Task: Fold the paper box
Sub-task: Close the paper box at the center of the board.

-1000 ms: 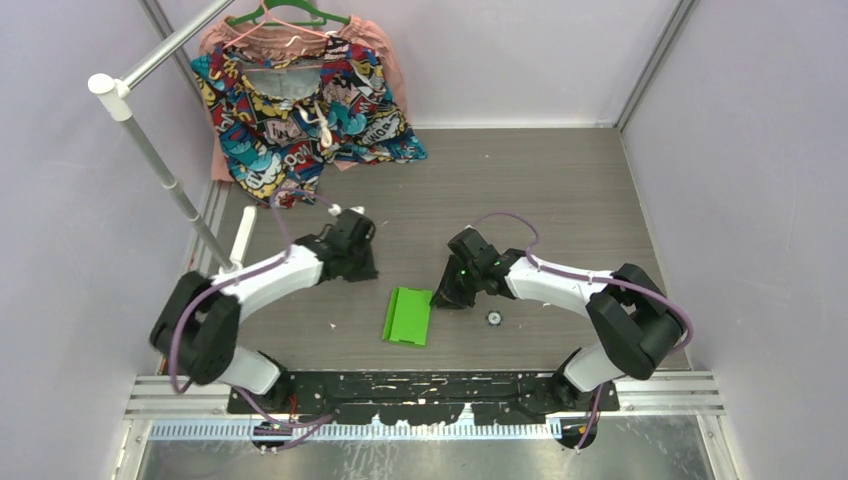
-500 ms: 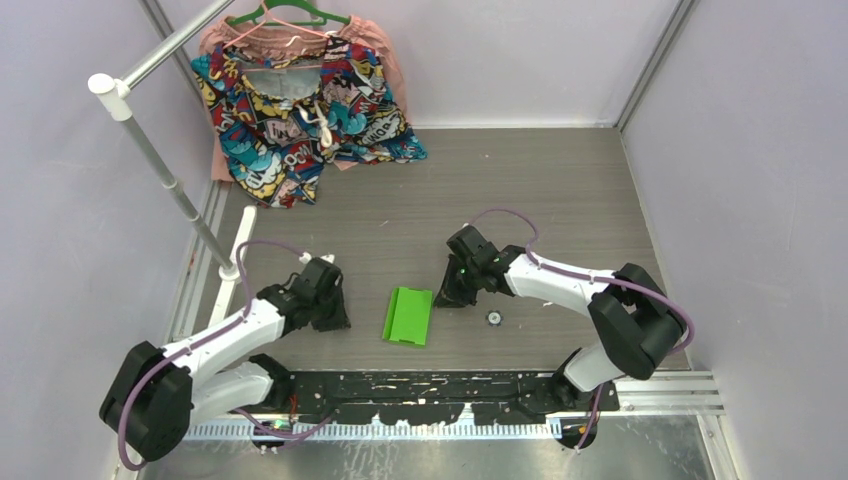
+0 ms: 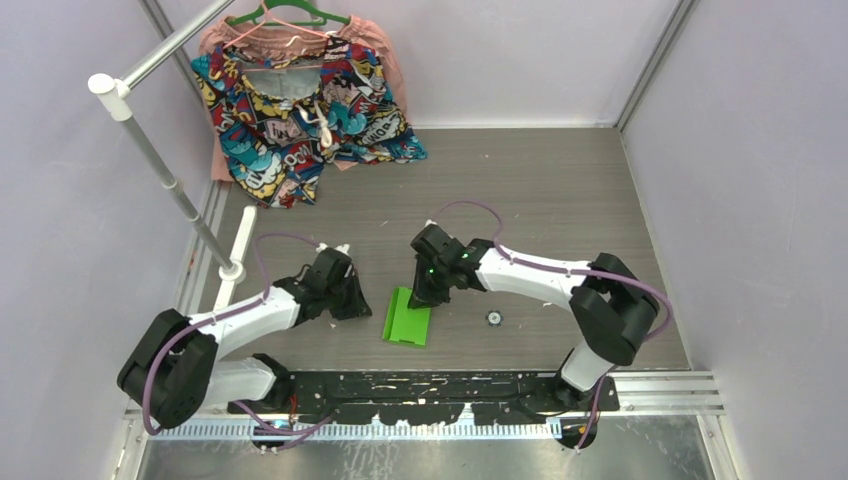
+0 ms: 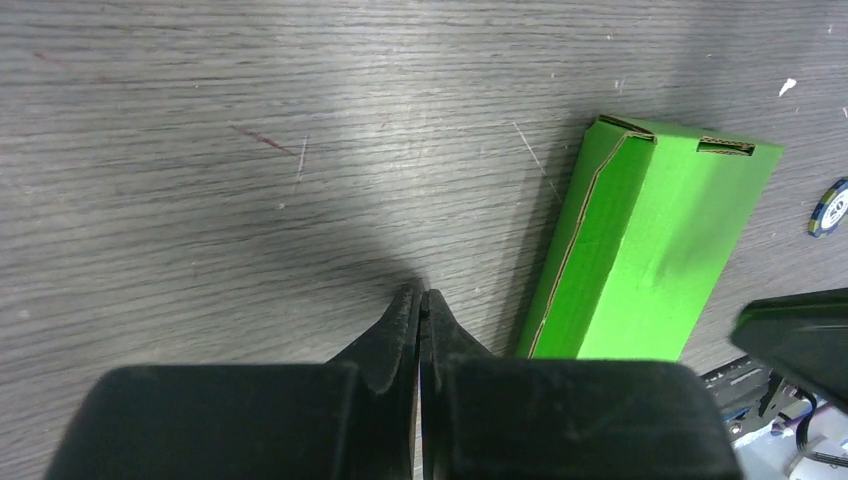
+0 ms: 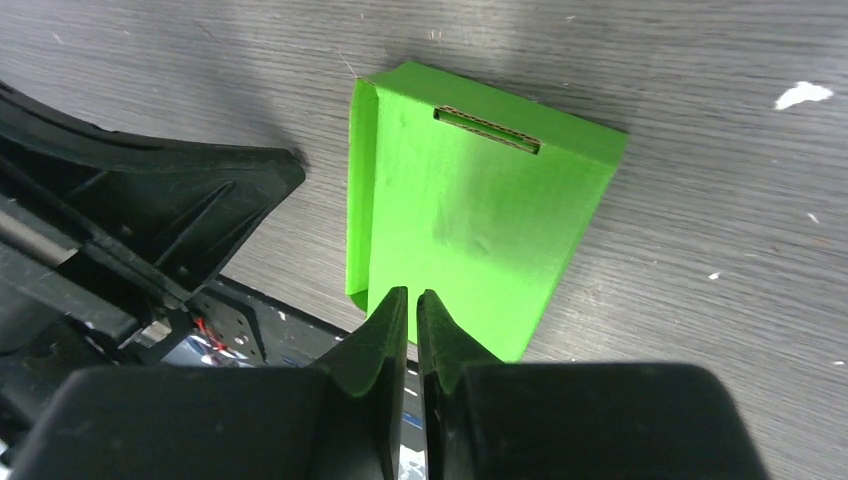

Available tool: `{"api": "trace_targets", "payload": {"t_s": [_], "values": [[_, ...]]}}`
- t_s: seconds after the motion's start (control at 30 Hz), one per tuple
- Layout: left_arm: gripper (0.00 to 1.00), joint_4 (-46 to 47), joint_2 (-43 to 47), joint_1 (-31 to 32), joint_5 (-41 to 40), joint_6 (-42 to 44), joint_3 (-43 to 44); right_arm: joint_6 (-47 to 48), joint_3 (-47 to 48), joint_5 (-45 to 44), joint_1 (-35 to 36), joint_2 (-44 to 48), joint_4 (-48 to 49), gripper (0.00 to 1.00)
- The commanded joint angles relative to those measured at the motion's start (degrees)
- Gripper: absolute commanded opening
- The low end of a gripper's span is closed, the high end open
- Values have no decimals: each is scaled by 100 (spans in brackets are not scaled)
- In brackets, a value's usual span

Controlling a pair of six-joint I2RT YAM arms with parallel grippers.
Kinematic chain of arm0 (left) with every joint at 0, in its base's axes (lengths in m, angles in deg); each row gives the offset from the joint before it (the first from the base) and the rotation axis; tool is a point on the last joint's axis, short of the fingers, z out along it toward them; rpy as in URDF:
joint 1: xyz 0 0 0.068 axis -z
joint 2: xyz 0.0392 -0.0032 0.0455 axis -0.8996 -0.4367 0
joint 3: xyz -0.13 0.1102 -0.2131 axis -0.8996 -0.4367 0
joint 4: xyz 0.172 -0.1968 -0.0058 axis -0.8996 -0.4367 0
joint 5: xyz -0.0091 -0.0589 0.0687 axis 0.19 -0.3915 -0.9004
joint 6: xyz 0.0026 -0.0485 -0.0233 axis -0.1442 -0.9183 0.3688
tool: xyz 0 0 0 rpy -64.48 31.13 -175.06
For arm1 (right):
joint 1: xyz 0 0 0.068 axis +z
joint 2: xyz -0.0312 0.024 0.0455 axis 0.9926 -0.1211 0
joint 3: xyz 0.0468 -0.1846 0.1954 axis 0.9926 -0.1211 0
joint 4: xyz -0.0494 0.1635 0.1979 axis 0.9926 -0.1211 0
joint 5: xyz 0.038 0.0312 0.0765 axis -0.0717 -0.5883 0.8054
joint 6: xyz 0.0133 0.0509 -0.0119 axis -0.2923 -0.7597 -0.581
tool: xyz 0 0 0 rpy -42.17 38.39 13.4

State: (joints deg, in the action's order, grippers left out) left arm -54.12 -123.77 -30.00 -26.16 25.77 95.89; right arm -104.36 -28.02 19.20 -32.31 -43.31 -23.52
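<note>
The paper box [image 3: 408,320] is a flat lime-green card box lying on the grey wood-grain table between the two arms. In the left wrist view the paper box [image 4: 650,250] lies to the right of my left gripper [image 4: 421,292], apart from it. That gripper is shut, empty, with its tips low over the table; from above, the left gripper [image 3: 352,302] sits just left of the box. My right gripper [image 3: 426,292] hangs over the box's far edge. In the right wrist view the right gripper [image 5: 412,292] shows only a thin slit, nothing in it, above the box [image 5: 470,220].
A small round dark token [image 3: 493,318] lies right of the box. A colourful patterned garment [image 3: 300,100] hangs at the back left beside a white rack pole [image 3: 165,165]. The black base rail [image 3: 420,385] runs along the near edge.
My left arm swung down and then right, ending beside the box's left edge with its jaws closed. My right gripper moved left over the box's far edge and narrowed.
</note>
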Motion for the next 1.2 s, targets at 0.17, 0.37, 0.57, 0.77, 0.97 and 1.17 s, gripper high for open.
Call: {"api": "trace_targets", "payload": {"t_s": [0.17, 0.37, 0.57, 0.77, 0.97, 1.17], "values": [[0, -64, -124, 99, -66, 28, -82, -31, 450, -37, 330, -701, 120, 13], [0, 18, -160, 200, -55, -39, -58, -96, 469, -56, 388, -955, 127, 10], [0, 160, -381, 297, -76, -97, -45, -109, 416, -65, 401, -1021, 152, 9], [0, 28, -805, 956, -480, -192, 518, -130, 405, -31, 444, -1176, 207, 8], [0, -4, -1307, 1473, -890, -344, 957, -178, 436, 22, 474, -1355, 282, 8], [0, -197, -1481, 1893, -1210, -537, 1188, -272, 361, 73, 492, -1506, 504, 7]]}}
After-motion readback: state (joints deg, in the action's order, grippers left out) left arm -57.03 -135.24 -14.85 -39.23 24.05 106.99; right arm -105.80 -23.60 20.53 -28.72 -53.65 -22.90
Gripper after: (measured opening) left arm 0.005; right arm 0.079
